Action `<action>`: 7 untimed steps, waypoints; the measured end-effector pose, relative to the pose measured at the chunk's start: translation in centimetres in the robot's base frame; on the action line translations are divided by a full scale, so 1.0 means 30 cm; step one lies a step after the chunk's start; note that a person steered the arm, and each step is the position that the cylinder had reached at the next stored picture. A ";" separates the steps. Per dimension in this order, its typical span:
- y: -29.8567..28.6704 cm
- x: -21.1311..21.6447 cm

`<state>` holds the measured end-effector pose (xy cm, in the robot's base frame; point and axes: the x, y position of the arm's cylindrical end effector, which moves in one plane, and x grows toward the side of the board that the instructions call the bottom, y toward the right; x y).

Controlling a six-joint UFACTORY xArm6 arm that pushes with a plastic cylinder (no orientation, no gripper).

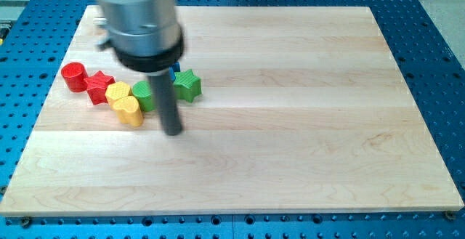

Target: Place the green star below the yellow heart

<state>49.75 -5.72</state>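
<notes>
Here the tip point(173, 131) (a bare rod, no gripper) sits beside the yellow heart point(128, 111); pushing carelessly could scatter neighbours, missing the green star point(187, 85).

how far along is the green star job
Done: nothing visible yet; the green star sits to the view's right of and above the yellow heart, with a green block between them. In hand: my tip rests just below the star. Left: push the star down and left to below the heart.
</notes>
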 end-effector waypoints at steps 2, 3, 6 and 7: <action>0.214 -0.380; 0.103 -0.386; -0.061 -0.245; -0.072 -0.123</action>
<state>46.07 -7.89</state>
